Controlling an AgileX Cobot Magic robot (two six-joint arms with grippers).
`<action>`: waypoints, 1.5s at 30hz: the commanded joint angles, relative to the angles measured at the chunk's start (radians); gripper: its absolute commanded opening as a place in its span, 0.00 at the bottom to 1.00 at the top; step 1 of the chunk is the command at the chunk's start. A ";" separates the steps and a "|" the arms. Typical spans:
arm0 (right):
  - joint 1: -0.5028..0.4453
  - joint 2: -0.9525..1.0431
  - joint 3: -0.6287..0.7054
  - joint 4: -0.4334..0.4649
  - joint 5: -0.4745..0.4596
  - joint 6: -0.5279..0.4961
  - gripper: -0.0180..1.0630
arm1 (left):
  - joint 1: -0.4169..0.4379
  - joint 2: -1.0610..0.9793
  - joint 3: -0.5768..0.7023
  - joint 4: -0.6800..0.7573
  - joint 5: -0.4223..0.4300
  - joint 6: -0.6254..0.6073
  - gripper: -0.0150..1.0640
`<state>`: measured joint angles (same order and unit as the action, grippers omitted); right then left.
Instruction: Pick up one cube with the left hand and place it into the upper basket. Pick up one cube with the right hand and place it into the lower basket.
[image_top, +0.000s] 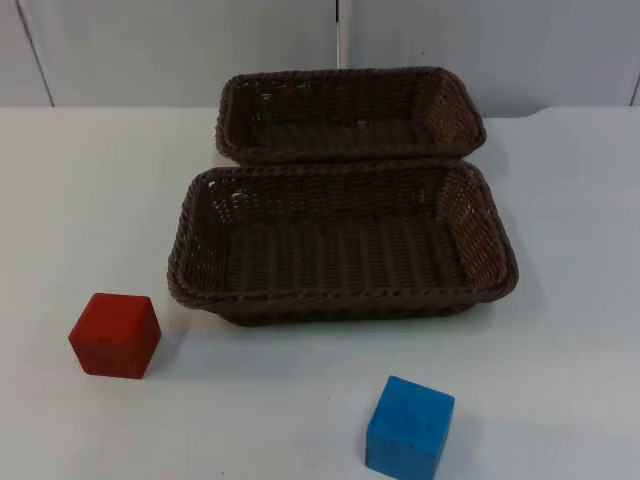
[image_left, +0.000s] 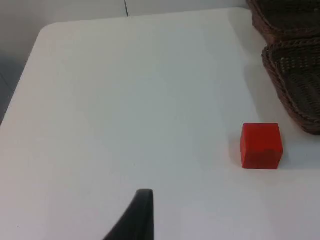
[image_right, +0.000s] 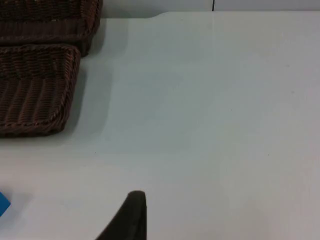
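While both arms wait back from the work, the two cubes lie nearest on the white table: the blue cube sits at the front edge of the top view, a little right of the middle, and the red cube stands farther left and slightly deeper in, well apart from it. Neither cube is touched by anything, and both rest outside the baskets. Beyond them lies the lower basket, a dark brown woven tray with nothing inside, its left front corner near the red cube. Behind it, rim against rim, sits the upper basket, likewise holding nothing, close to the grey partition wall. A single black fingertip of the left gripper hangs over bare table with the red cube off to one side; whether its pincer is released or clenched cannot be told. Likewise for the right gripper, whose one visible fingertip hovers above bare table.
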<state>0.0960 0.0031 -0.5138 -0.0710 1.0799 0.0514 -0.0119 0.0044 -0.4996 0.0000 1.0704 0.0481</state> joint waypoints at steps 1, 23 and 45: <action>-0.006 -0.003 -0.002 0.005 0.000 -0.001 0.99 | 0.003 -0.004 -0.006 -0.013 -0.008 -0.004 0.99; -0.006 -0.003 -0.002 0.008 0.000 -0.001 0.99 | 0.003 0.067 -0.035 -0.150 -0.030 -0.004 0.99; -0.006 -0.003 -0.002 0.008 0.000 -0.001 0.99 | 0.003 0.098 -0.035 -0.156 -0.079 0.020 0.99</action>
<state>0.0960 0.0031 -0.5138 -0.0692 1.0799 0.0535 -0.0119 0.0900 -0.5293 -0.1407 1.0084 0.0570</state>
